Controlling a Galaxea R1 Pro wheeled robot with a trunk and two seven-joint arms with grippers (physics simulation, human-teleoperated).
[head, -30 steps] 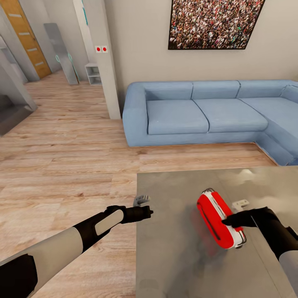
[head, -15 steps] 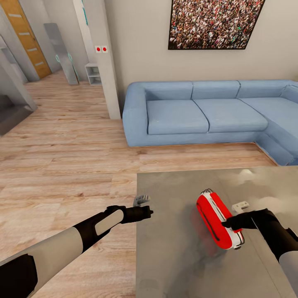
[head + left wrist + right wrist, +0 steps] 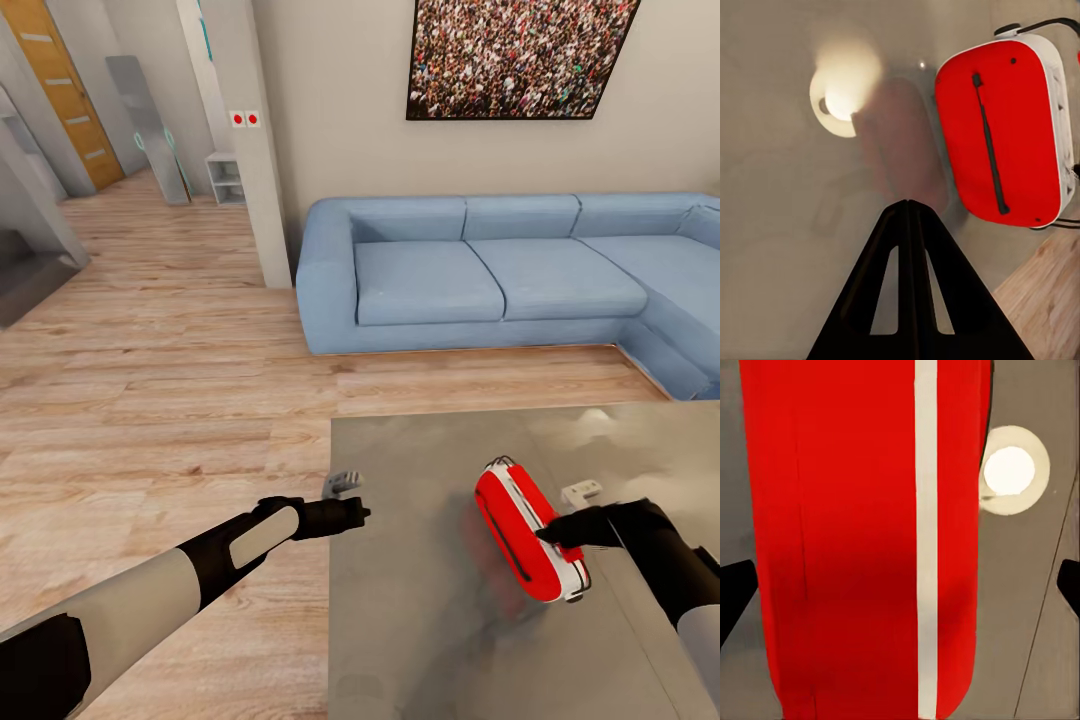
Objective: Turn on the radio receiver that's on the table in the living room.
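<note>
Where the grey table point(image 3: 440, 640) meets the wood floor point(image 3: 150, 400), near the table's left edge: left gripper point(image 3: 362, 514), black, hovering at the edge with nothing between its fingers. Clenched, as seen from the left wrist, the two fingers point(image 3: 886, 289) pressed together into one point above the glossy top. Further right on the same table, about mid-way across the visible top: red radio point(image 3: 527, 545), lying tilted on the surface, white trim along its right side, a thin dark slit running down its red face point(image 3: 999, 142), a thin wire handle point(image 3: 1057, 24) looping off one end. Right gripper point(image 3: 560, 534) right against the radio's right side, black fingers touching or all but touching the white trim; contact not certain from the head camera. Spread wide, as seen from the right wrist, black fingertips point(image 3: 735, 592) at both outer edges with the red body and its white stripe point(image 3: 925, 532) between them, not gripped. Small white piece point(image 3: 582, 491) just behind the right gripper, part of the gripper itself. Bright round lamp reflection point(image 3: 1014, 470) on the tabletop beside the radio. Beyond the table: blue sofa point(image 3: 500, 270) against a beige wall, framed crowd picture point(image 3: 515, 58) above it, wooden door point(image 3: 62, 90) far left down the hallway.
</note>
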